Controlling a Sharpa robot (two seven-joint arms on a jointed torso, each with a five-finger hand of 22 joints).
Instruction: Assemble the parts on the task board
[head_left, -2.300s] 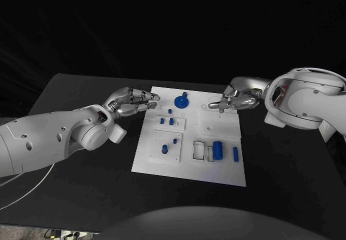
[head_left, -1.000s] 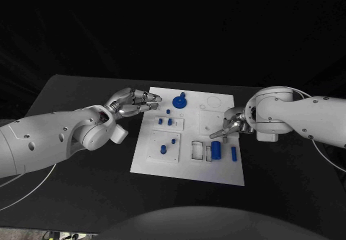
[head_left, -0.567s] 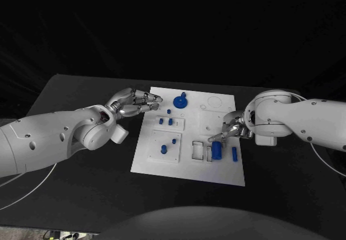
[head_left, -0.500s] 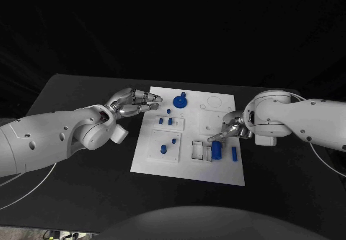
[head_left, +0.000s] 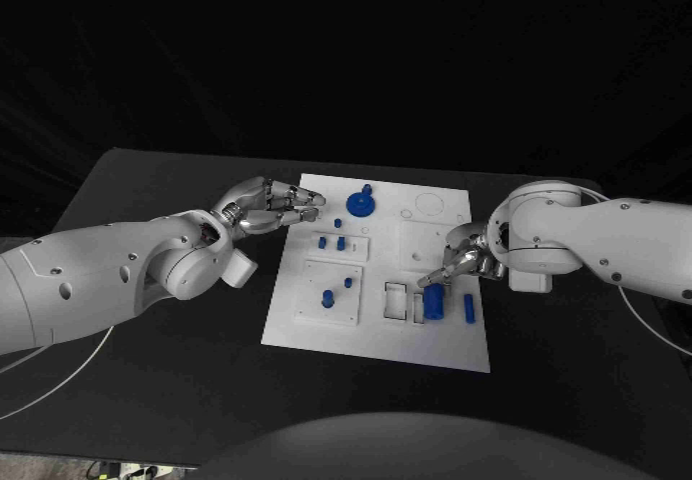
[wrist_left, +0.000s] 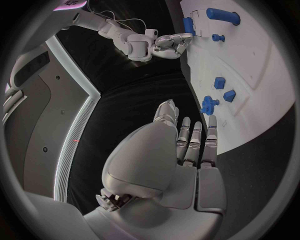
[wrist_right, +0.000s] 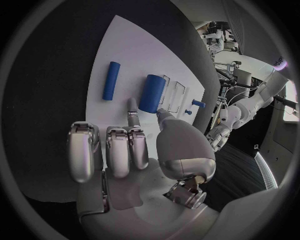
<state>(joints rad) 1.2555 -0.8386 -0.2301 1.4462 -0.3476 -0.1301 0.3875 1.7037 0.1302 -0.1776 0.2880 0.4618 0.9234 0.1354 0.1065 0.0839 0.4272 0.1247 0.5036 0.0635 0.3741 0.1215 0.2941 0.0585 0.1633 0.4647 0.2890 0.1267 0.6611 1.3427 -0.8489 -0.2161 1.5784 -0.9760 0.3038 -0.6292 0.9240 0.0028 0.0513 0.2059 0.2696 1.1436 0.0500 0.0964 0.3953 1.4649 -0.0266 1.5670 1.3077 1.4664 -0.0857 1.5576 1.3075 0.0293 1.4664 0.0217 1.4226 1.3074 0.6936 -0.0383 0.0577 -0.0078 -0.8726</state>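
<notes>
table: you've got the black table (head_left: 173, 400) with the task board (head_left: 378, 330) sitting flat mid-table, well between the two arms.
task board: white plate; looks early-to-mid to me, several blue parts lie loose, so most of the seating is left.
right hand: your right hand (head_left: 451, 262) is down at the board's right side, fingertips reaching onto the fat blue cylinder (head_left: 434, 297); can't tell if it's actually pinched or just touched.
left hand: your left hand (head_left: 270, 208) hangs at the board's far-left corner, fingers loosely curled, holding nothing.
blue knob: the round blue knob (head_left: 362, 204) stands near the far edge, looks seated.
thin rod: the slim blue rod (head_left: 470, 307) lies loose just beside the cylinder.
</notes>
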